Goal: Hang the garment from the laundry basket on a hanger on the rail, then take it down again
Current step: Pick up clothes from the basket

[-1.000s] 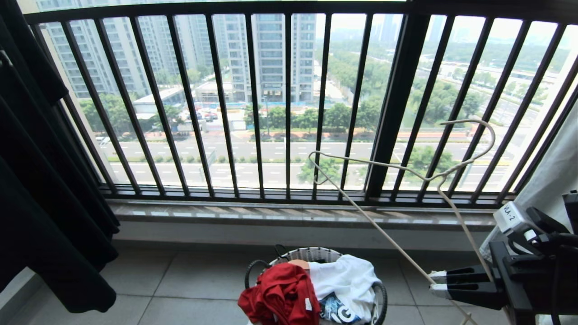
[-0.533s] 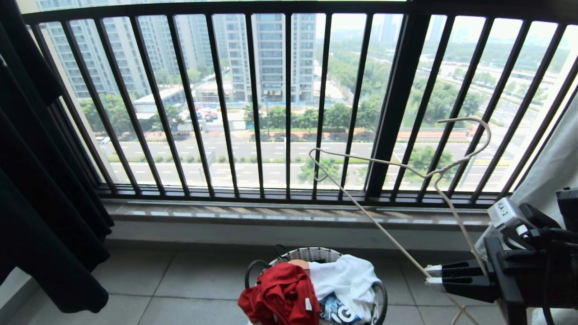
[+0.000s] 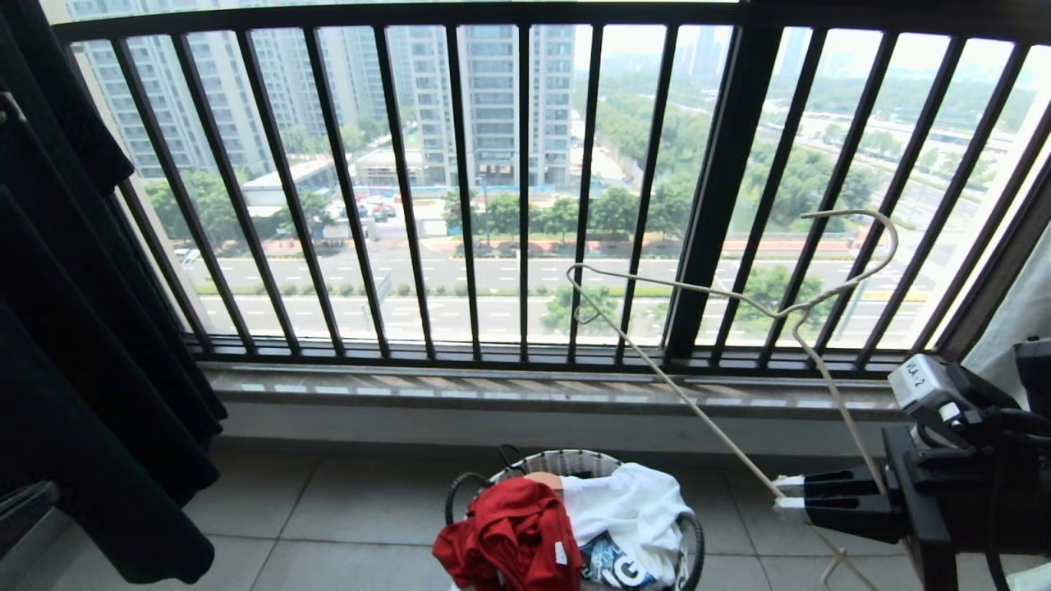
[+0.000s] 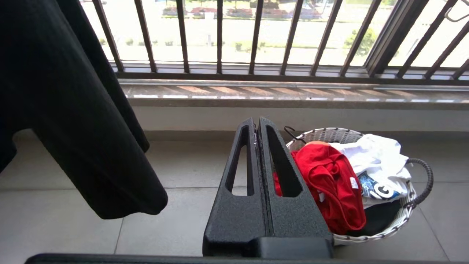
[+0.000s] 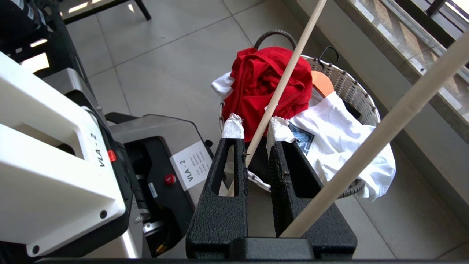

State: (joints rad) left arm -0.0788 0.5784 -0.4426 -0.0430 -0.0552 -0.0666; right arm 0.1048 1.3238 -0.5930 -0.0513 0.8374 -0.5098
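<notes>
The red garment (image 3: 509, 525) lies bunched on the left side of the round laundry basket (image 3: 566, 461), on the floor tiles below the window. My right gripper (image 3: 788, 497) is at the right, level with the basket. It is shut on the lower wire of the thin white hanger (image 3: 706, 427), whose hook stands up against the window bars. In the right wrist view the hanger (image 5: 284, 84) runs between the taped fingertips (image 5: 233, 126), above the garment (image 5: 263, 80). My left gripper (image 4: 256, 123) is shut and empty, just left of the basket (image 4: 329, 132) and garment (image 4: 329, 179). The rail is out of view.
A black T-shirt (image 3: 82, 369) hangs down at the left, close to my left gripper. A white graphic shirt (image 3: 632, 509) fills the basket's right side. The dark barred railing (image 3: 460, 197) and a stone sill (image 3: 493, 394) close off the far side. White cloth (image 3: 1018, 312) hangs at the right edge.
The black T-shirt on the left has swayed a little. My right gripper and the hanger have only wobbled slightly. The basket and its clothes are unchanged.
</notes>
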